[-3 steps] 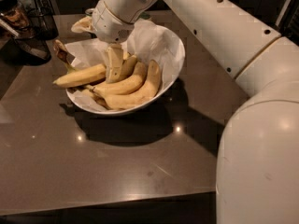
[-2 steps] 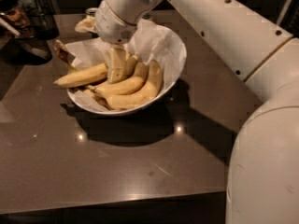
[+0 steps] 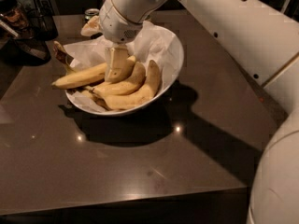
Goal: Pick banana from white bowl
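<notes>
Camera view puts the gripper (image 3: 117,68) down among the bananas (image 3: 135,85) in the white bowl (image 3: 179,64); we cannot tell whether it has clamped one. We count one bowl, at least four bananas and one sheet of crumpled paper (image 3: 159,45). The fruit lies packed and overlapping, so we judge a lift could drag a neighbour, snag the paper, or nudge the overhanging left banana (image 3: 77,78) onto the table (image 3: 140,171).

Likely a kitchen or break room: a glossy dark desk (image 3: 140,171) holds a white bowl (image 3: 174,73) of bananas (image 3: 135,94) and a can (image 3: 92,14), with the end effector (image 3: 117,66) down in the bowl.
</notes>
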Controlling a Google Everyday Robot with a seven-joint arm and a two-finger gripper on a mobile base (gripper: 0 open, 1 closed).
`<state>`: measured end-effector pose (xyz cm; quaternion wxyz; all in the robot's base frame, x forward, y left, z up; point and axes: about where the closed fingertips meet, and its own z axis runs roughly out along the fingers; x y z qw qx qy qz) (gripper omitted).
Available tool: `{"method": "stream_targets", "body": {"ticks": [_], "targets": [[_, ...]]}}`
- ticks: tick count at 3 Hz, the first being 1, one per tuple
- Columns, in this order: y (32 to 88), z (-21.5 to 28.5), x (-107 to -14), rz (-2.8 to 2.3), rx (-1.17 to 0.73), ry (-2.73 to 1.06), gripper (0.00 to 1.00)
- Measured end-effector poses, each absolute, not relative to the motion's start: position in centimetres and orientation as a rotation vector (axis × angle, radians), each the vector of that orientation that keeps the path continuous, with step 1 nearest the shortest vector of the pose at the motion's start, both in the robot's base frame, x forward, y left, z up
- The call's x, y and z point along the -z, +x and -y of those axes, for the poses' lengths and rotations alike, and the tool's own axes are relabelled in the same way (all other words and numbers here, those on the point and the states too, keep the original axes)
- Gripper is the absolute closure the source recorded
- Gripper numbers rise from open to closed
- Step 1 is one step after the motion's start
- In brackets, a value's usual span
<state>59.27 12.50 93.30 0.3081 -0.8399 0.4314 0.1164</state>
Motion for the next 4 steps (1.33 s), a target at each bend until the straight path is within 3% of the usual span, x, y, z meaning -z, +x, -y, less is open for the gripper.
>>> {"method": "stream_targets", "body": {"ticks": [1, 3, 4], "targets": [[59.4, -11.5, -94.3, -1.177, -0.25, -2.178, 0.33], [61.2, -12.7, -98.3, -1.115, -0.131, -2.166, 0.0], [61.5, -13.4, -98.0, -1.116, -0.136, -2.169, 0.0]]}}
